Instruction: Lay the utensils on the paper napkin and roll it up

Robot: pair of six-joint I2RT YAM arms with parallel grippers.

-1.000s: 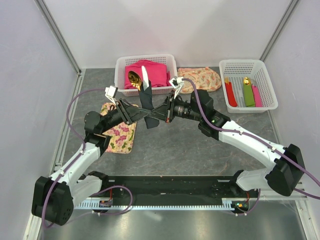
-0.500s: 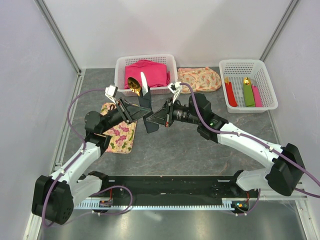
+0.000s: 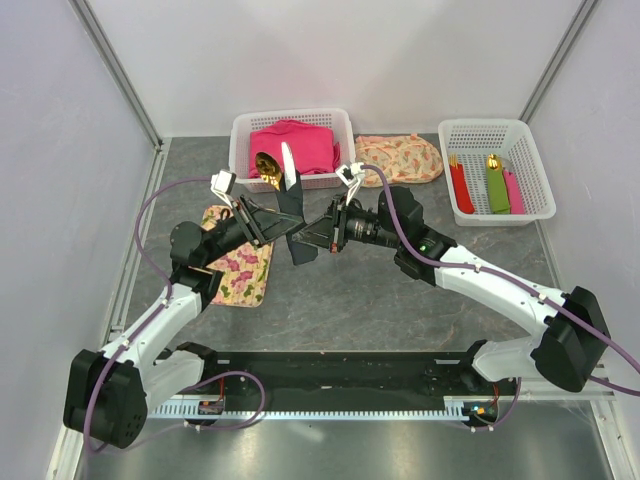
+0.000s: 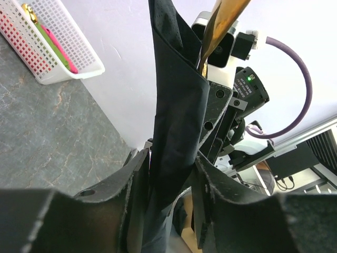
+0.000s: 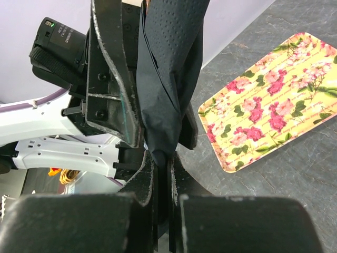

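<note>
Grey table [image 3: 380, 300] has a flowery mat [image 3: 240, 275] lying on its left side. Up in the air, the black paper napkin [image 3: 291, 203] is a rolled tube, nearly upright. The left gripper [image 4: 168, 174] squeezes its middle from both sides. The right gripper [image 5: 160, 163] pinches it just below that, fingers pressed tight. Gold utensils [image 3: 267, 167] poke out the top.

White basket [image 3: 240, 140] back-ctr w/ pink cloth [image 3: 312, 145]; floral mat [image 3: 245, 278] L, 2nd mat [image 3: 405, 160] behind; R basket [image 3: 538, 175]: red/green/pink napkin rolls [image 3: 497, 190].
</note>
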